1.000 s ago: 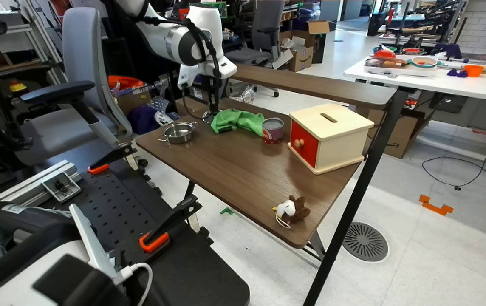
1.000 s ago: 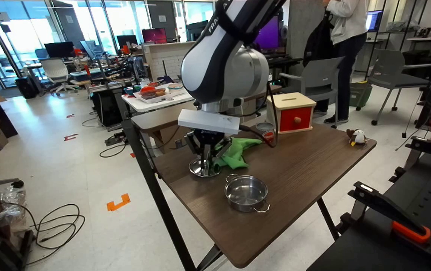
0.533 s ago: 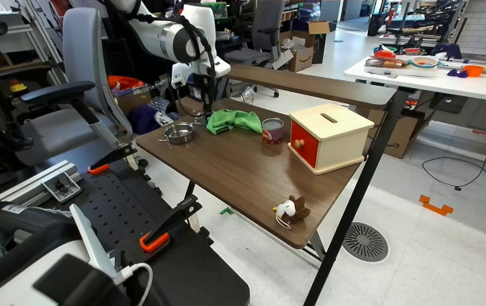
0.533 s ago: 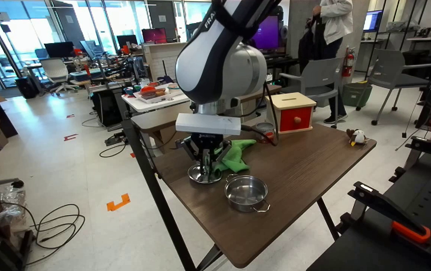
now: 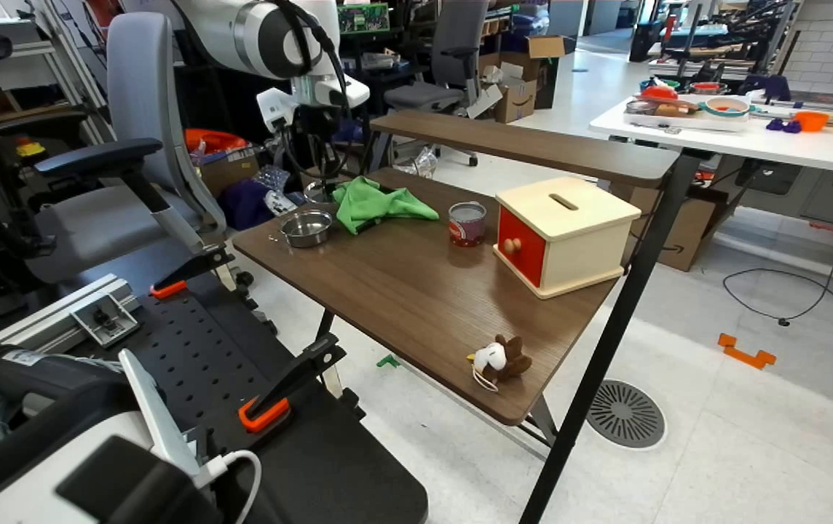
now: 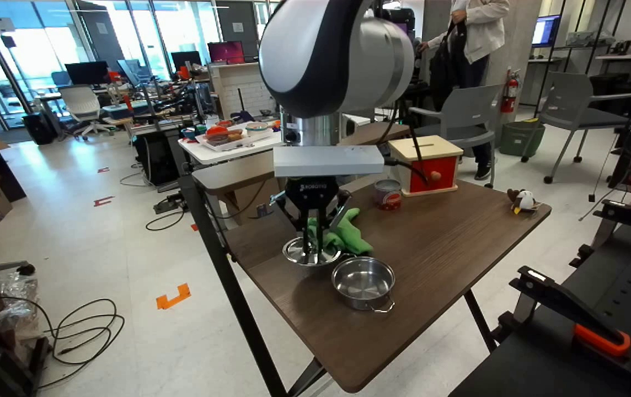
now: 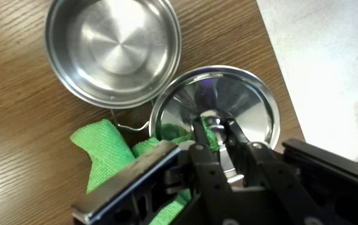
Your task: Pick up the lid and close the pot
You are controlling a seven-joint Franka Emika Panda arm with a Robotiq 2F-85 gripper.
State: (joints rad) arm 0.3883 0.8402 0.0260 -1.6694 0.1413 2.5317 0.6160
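The shiny steel lid [image 7: 251, 109] has a knob in the middle. My gripper [image 7: 212, 122] is shut around this knob, with a fold of the green cloth [image 7: 108, 159] pinched between one finger and the knob. In an exterior view the lid [image 6: 295, 255] hangs roughly level under the gripper [image 6: 313, 255] and seems slightly above the table. The open steel pot [image 7: 116, 47] stands right beside the lid, empty; the lid's edge covers part of one pot handle. The pot also shows in both exterior views [image 5: 306, 234] [image 6: 362, 300].
The cloth [image 6: 351, 234] trails from the gripper onto the brown table [image 6: 431, 259]. A can [image 6: 387, 196], a wooden box with a red door [image 6: 431, 171] and a small bird toy [image 6: 524, 201] stand farther along. A raised shelf [image 5: 518, 145] runs along one table edge.
My gripper has moved with the lid toward the pot, and the lid appears to have risen. The green cloth was dragged along. The pot has shifted very slightly.
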